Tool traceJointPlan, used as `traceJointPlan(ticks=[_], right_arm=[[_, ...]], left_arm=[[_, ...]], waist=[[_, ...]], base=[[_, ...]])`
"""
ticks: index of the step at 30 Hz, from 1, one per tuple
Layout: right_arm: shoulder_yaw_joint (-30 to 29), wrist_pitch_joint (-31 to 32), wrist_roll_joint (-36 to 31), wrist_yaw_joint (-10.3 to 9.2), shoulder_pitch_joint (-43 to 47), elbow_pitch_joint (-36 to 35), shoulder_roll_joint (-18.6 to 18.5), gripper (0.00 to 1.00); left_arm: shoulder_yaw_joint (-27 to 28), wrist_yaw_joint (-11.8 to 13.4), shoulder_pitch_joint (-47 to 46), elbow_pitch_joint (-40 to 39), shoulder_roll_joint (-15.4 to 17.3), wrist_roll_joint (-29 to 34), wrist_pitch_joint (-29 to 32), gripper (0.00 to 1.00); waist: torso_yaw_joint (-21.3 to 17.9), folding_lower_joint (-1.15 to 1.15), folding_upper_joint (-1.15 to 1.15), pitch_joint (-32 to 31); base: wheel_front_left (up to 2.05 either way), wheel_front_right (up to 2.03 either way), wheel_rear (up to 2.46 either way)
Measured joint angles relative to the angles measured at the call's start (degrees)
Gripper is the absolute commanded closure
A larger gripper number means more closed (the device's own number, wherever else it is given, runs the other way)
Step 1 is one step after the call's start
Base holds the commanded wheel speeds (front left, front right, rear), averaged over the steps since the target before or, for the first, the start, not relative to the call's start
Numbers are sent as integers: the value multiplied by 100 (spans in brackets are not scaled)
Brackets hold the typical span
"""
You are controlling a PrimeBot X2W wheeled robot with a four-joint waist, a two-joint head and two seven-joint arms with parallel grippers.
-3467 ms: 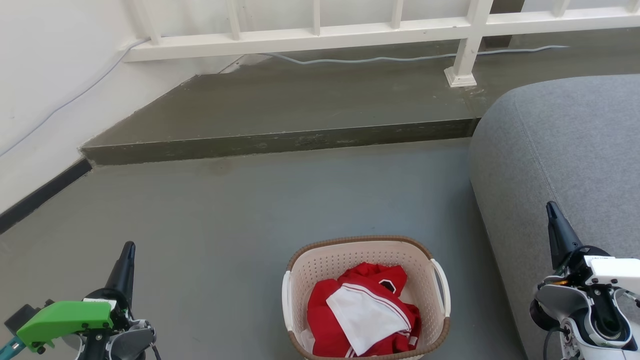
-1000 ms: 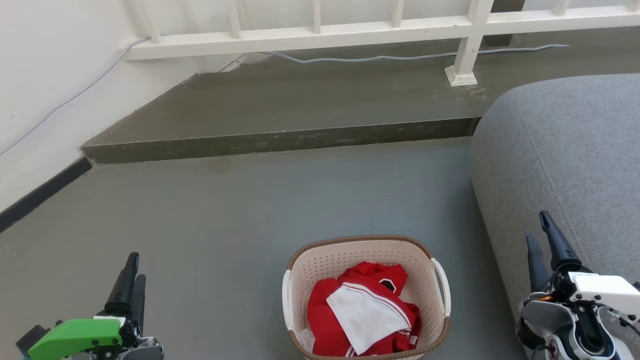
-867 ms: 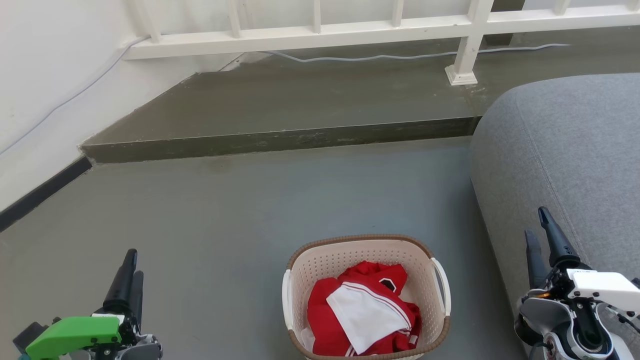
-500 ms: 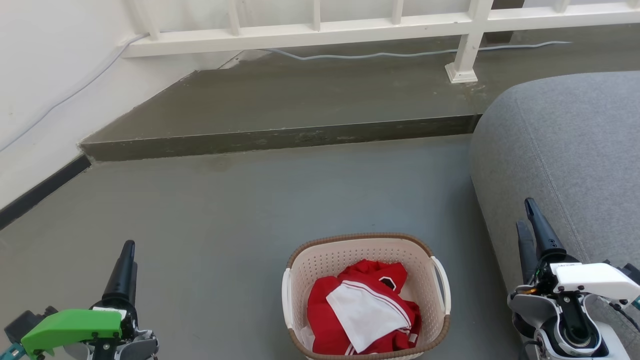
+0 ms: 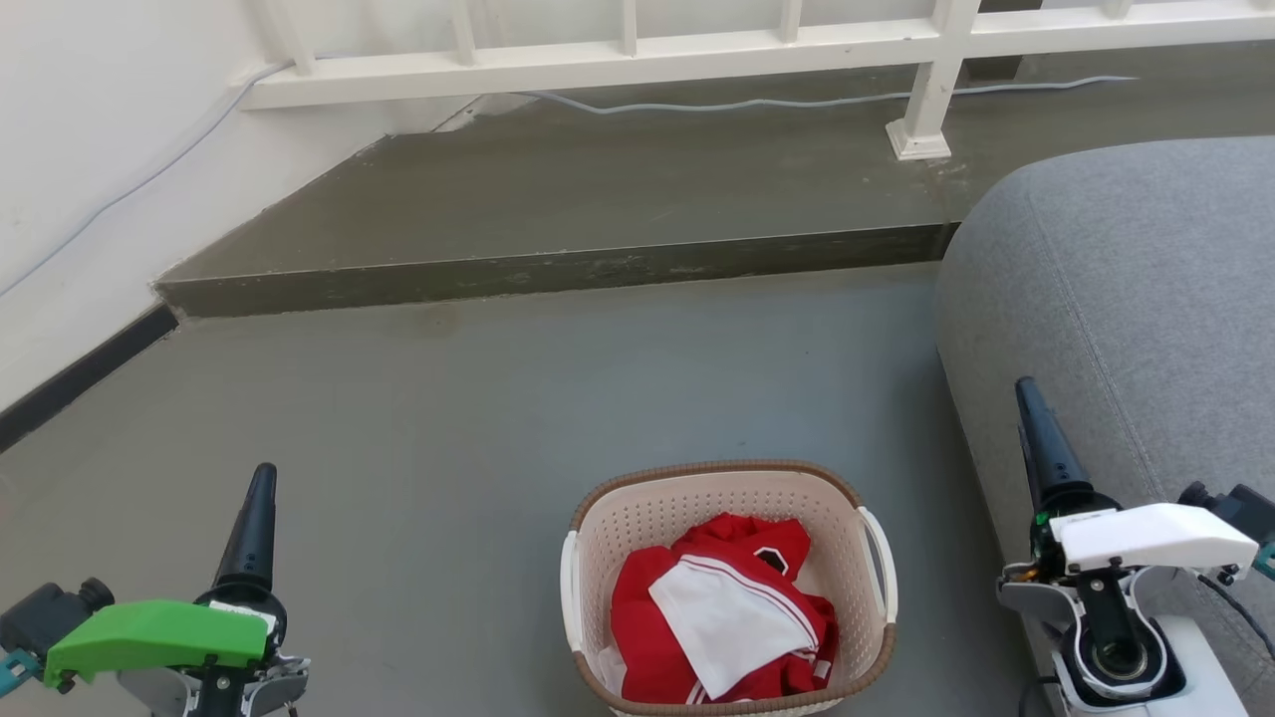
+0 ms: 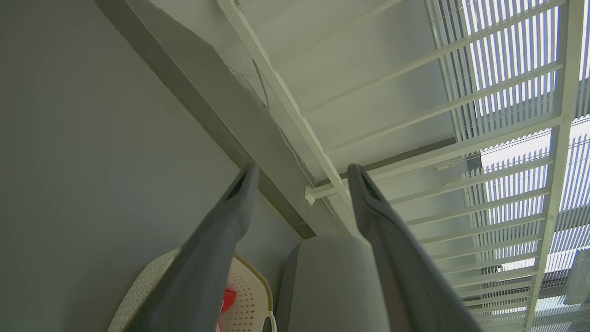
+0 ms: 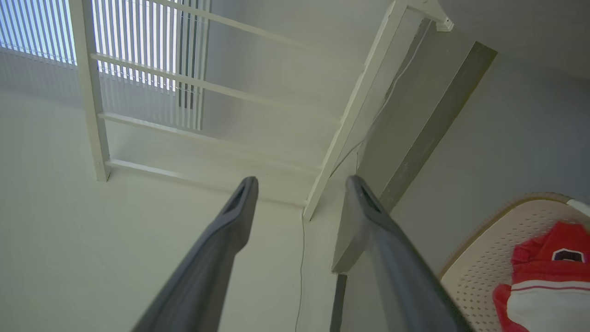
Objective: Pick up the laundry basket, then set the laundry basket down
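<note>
Head view: laundry basket [image 5: 637, 518] near grey sofa [image 5: 1126, 279], left gripper [image 5: 261, 488] and right gripper [image 5: 1026, 408] flanking, jaws released.

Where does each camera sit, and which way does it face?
Head view: on the head, facing forward and down at the floor, basket and sofa; left gripper lower left, right gripper lower right.
Left wrist view: on the left wrist, looking along its own open fingers toward step, railing and sofa.
Right wrist view: on the right wrist, looking along its open fingers toward wall and railing.
Shared: all three show the basket.
</note>
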Motion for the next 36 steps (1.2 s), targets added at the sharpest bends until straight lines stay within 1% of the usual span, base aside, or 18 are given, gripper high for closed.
traceJointPlan(ticks=[2, 3, 4, 9, 10, 12, 15, 18, 21, 31, 36], right_arm=[[67, -43, -252, 0, -7, -1, -10, 0], [75, -47, -348, 1, -9, 0, -9, 0], [92, -100, -581, 1, -12, 2, -11, 0], [235, -201, -1256, -5, -77, 7, -43, 0], [298, -233, -1545, -51, -129, 8, -76, 0], [369, -279, -1781, -67, -136, 10, -100, 0], [500, -333, -2198, -187, -144, 24, -147, 0], [626, -391, -2558, -264, -166, 36, -169, 0], [717, -453, -2839, -319, -215, 46, -166, 0], [1016, -648, -3809, -614, -290, 113, -156, 0], [1145, -750, -4186, -673, -370, 121, -154, 0]], left_arm=[[-58, 0, 0, -15, 76, 176, -69, 0], [-91, 0, 0, -20, 116, 320, -75, 0], [-155, 0, 0, -18, 202, 555, -126, 0], [-290, -1, -2, -14, 300, 1110, -247, 0], [-331, -1, -3, -5, 342, 1313, -297, 0], [-332, -1, -5, 12, 366, 1528, -343, 0], [-335, 3, -12, 4, 378, 1879, -381, 0], [-324, 33, -32, -68, 375, 2169, -430, 0], [-324, 46, -76, -132, 364, 2383, -492, 0], [-318, 45, -114, -252, 336, 3193, -721, 0], [-312, 45, -117, -312, 330, 3606, -801, 0]], waist=[[-1, 0, 0, 6], [-2, 0, 0, 9], [-4, 0, 0, 13], [-7, 0, 0, 18], [-9, 0, 0, 17], [-11, 0, 0, 16], [-14, 0, 0, 17], [-12, 0, 0, 24], [-6, 0, 0, 38], [8, 0, 0, 83], [7, 0, 0, 90]], base=[[0, 0, 0], [0, 0, 0], [0, 0, 0], [0, 0, 0], [0, 0, 0], [0, 0, 0], [0, 0, 0], [0, 0, 0], [0, 0, 0], [0, 0, 0], [0, 0, 0]])
